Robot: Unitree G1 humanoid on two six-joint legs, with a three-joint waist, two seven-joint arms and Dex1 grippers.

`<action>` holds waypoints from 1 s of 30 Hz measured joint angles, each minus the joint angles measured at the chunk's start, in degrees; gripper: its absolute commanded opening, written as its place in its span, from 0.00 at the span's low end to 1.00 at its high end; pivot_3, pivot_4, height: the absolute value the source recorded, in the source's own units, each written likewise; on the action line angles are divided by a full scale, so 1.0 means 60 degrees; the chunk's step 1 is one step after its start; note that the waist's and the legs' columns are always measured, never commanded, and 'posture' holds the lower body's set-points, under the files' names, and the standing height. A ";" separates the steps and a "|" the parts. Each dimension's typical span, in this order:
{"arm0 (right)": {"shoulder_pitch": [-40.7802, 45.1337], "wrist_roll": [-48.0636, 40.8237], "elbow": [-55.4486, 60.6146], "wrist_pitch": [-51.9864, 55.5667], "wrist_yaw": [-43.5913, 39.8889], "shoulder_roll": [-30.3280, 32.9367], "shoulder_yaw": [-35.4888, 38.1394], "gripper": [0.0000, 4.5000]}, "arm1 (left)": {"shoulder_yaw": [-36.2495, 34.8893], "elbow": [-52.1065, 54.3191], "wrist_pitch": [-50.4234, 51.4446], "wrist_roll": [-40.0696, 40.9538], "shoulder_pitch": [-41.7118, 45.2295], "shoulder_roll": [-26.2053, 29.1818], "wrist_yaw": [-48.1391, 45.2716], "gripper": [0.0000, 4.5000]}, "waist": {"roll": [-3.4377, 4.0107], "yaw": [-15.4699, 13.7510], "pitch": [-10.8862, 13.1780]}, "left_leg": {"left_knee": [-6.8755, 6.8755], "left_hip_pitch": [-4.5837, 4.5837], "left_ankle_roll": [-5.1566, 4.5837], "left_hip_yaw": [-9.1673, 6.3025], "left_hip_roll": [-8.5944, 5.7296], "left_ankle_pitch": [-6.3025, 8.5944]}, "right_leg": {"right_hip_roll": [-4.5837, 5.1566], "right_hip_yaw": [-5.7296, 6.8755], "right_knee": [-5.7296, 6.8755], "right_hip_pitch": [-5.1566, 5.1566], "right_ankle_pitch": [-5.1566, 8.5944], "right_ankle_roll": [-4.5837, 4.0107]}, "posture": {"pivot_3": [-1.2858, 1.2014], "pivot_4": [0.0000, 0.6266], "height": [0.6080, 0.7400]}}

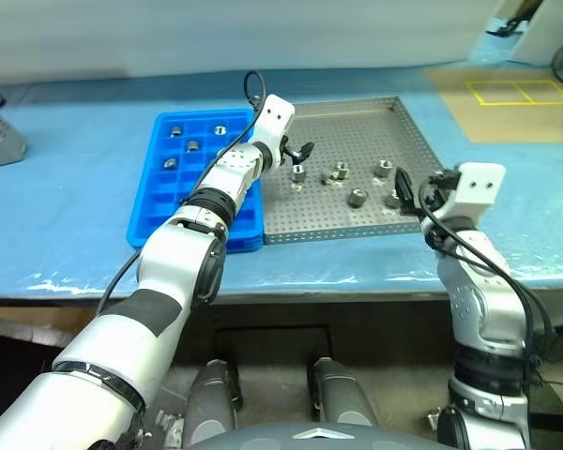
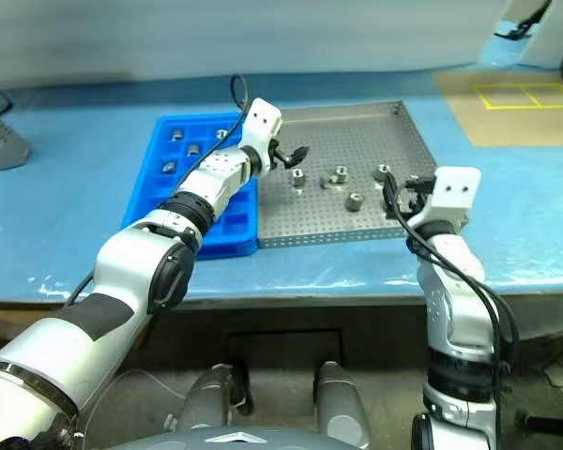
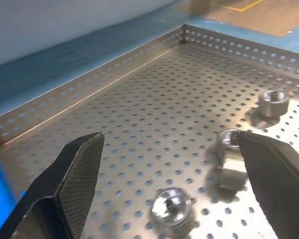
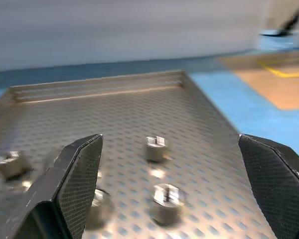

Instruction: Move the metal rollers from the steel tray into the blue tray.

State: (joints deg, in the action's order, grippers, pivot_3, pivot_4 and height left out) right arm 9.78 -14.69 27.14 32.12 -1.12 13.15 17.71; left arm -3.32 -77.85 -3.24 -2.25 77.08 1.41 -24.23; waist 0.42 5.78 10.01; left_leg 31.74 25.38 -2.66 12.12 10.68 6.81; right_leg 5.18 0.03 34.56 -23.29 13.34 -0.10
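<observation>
The left gripper (image 1: pixel 300 153) is standing fully open and holding nothing, hovering just above the steel tray (image 1: pixel 357 122) near its 9 o'clock edge. In the left wrist view, one roller (image 3: pixel 172 205) is lying between its fingers (image 3: pixel 72 174), untouched. The right gripper (image 1: pixel 411 192) is also spread wide and empty, sitting over the tray's 4 o'clock corner, with no roller in contact. Six metal rollers (image 1: pixel 357 197) are lying loose on the perforated floor between the two grippers. The blue tray (image 1: pixel 150 211) is resting on the surface, touching the steel tray's 9 o'clock side. Four rollers (image 1: pixel 193 145) are sitting in its compartments toward 12 o'clock.
</observation>
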 measured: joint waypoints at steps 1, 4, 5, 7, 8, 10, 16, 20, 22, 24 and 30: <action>-0.0342 -0.0002 0.0454 0.0151 0.0194 -0.0073 0.0175 0.99 | 0.0000 -0.0074 0.0025 -0.0049 0.0020 -0.0111 0.0032 1.00 | 0.0000 0.0215 0.0000 | 0.0005 0.0006 -0.0006 0.0000 -0.0003 0.0004 | 0.0002 0.0003 -0.0010 0.0003 0.0001 0.0002 | 0.10 0.24 1.00; -0.1022 -0.0009 0.1437 0.0477 0.0638 -0.0284 0.0711 0.99 | 0.0015 -0.0135 0.0129 -0.0225 0.0059 -0.0397 0.0132 1.00 | -0.0002 0.0887 0.0001 | 0.0039 0.0027 -0.0037 -0.0002 -0.0018 0.0026 | 0.0016 0.0007 -0.0021 0.0003 0.0009 0.0015 | 0.08 0.24 1.00; -0.1320 -0.0012 0.1870 0.0601 0.0793 -0.0364 0.0916 0.99 | 0.0007 -0.0137 0.0164 -0.0255 0.0085 -0.0541 0.0219 1.00 | -0.0002 0.1152 0.0001 | 0.0049 0.0035 -0.0047 -0.0003 -0.0023 0.0033 | 0.0021 0.0009 -0.0027 0.0003 0.0013 0.0022 | 0.08 0.24 1.00; -0.1722 -0.0017 0.2451 0.0784 0.1002 -0.0491 0.1141 0.99 | -0.0047 -0.0142 0.0223 -0.0262 0.0117 -0.0691 0.0314 1.00 | -0.0003 0.1661 0.0002 | 0.0076 0.0056 -0.0068 -0.0011 -0.0031 0.0051 | 0.0024 0.0027 -0.0035 0.0001 0.0022 0.0040 | 0.05 0.24 1.00; -0.1968 -0.0014 0.2783 0.0895 0.1125 -0.0629 0.1275 0.99 | -0.0103 -0.0147 0.0250 -0.0268 0.0150 -0.0808 0.0356 1.00 | -0.0003 0.1955 0.0002 | 0.0087 0.0065 -0.0076 -0.0014 -0.0035 0.0060 | 0.0027 0.0042 -0.0038 0.0000 0.0034 0.0059 | 0.04 0.24 1.00; -0.2260 -0.0006 0.3187 0.1048 0.1304 -0.0763 0.1407 0.99 | -0.0112 -0.0147 0.0310 -0.0321 0.0206 -0.0977 0.0427 1.00 | -0.0002 0.2484 0.0002 | 0.0101 0.0082 -0.0086 -0.0024 -0.0049 0.0073 | 0.0034 0.0088 -0.0048 0.0000 0.0067 0.0119 | 0.03 0.24 1.00; -0.3117 -0.0004 0.4228 0.1266 0.1703 -0.1346 0.1691 0.99 | -0.0103 -0.0216 0.0551 -0.0694 0.0223 -0.1263 0.1104 1.00 | 0.0008 0.3775 0.0003 | 0.0110 0.0096 -0.0113 -0.0062 -0.0100 0.0103 | 0.0130 0.0194 -0.0133 0.0051 0.0059 0.0199 | 0.01 0.24 1.00; -0.3281 -0.0011 0.4323 0.1266 0.1818 -0.1497 0.1936 0.99 | -0.0278 -0.0230 0.0588 -0.0813 0.0248 -0.1210 0.1620 1.00 | 0.0010 0.4444 0.0003 | 0.0155 0.0133 -0.0183 -0.0077 -0.0200 0.0156 | 0.0241 0.0236 -0.0153 0.0076 0.0063 0.0306 | 0.02 0.24 1.00; -0.3116 -0.0031 0.4303 0.1268 0.1794 -0.1431 0.1926 0.99 | -0.0517 -0.0230 0.0621 -0.0766 0.0260 -0.1144 0.1873 1.00 | 0.0010 0.4729 0.0003 | 0.0197 0.0146 -0.0219 -0.0080 -0.0253 0.0197 | 0.0327 0.0259 -0.0158 0.0098 0.0064 0.0360 | 0.04 0.24 1.00; -0.2807 -0.0041 0.4169 0.1277 0.1708 -0.1226 0.1908 0.99 | -0.0622 -0.0233 0.0689 -0.0773 0.0257 -0.0998 0.2217 1.00 | 0.0008 0.4958 0.0004 | 0.0225 0.0151 -0.0260 -0.0096 -0.0316 0.0228 | 0.0366 0.0258 -0.0163 0.0120 0.0072 0.0407 | 0.05 0.24 1.00; -0.2202 -0.0053 0.3597 0.1393 0.1434 -0.0764 0.1759 0.99 | -0.0619 -0.0237 0.0997 -0.1081 -0.0030 -0.0526 0.3663 1.00 | 0.0010 0.5438 0.0005 | 0.0248 0.0149 -0.0357 -0.0130 -0.0471 0.0290 | 0.0516 0.0295 -0.0238 0.0206 0.0078 0.0488 | 0.06 0.24 1.00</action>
State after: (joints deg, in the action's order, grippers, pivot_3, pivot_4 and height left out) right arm -3.43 -15.01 48.72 40.47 7.48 8.56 28.27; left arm -7.04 -79.27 2.75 -8.73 76.89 -1.74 -2.25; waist 0.48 38.41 10.04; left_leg 33.23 26.27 -4.80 11.34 7.85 8.55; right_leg 8.28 1.80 33.13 -22.05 13.81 2.82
